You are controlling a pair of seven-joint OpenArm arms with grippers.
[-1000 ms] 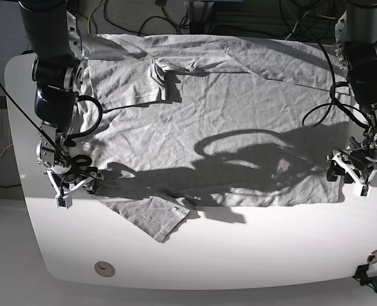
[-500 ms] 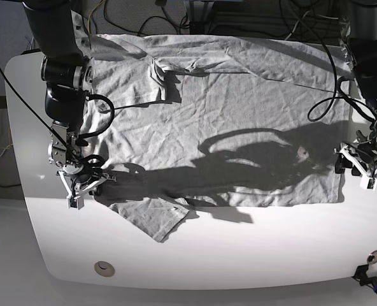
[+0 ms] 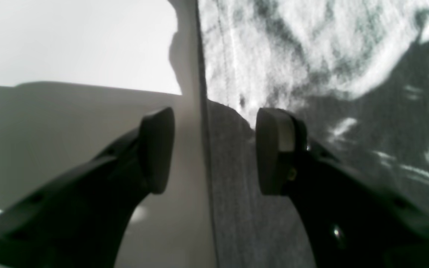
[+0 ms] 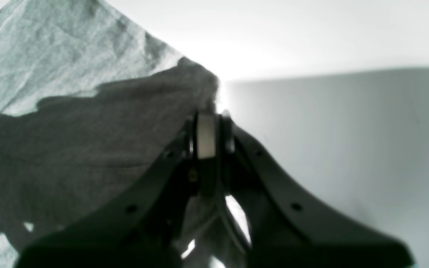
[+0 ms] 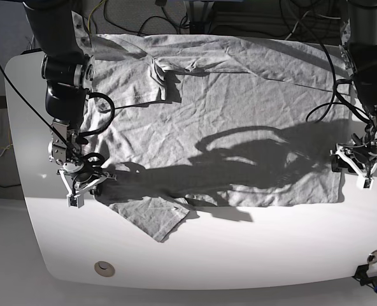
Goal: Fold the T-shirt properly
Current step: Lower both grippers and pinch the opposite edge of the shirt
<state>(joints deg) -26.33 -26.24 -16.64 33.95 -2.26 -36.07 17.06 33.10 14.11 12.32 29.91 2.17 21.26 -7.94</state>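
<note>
The grey T-shirt (image 5: 227, 115) lies spread and wrinkled over the white table (image 5: 239, 248), one sleeve (image 5: 153, 217) pointing to the front left. My right gripper (image 5: 85, 186) is at the shirt's left edge beside that sleeve. In the right wrist view it (image 4: 207, 134) is shut, with a ridge of T-shirt (image 4: 88, 141) fabric pinched at its tips. My left gripper (image 5: 352, 169) stands open at the shirt's right hem. In the left wrist view it (image 3: 214, 149) straddles the hem line: one finger over bare table (image 3: 69, 56), the other over the T-shirt (image 3: 292, 56).
Cables (image 5: 239, 13) crowd the back beyond the table. A round hole (image 5: 104, 269) sits in the front left of the tabletop, and a black connector (image 5: 367, 274) at the front right corner. Arm shadows fall across the shirt's middle.
My right gripper slid slightly toward the shirt and shut its jaws on the fabric edge. The left gripper stayed open at the hem, barely shifted.
</note>
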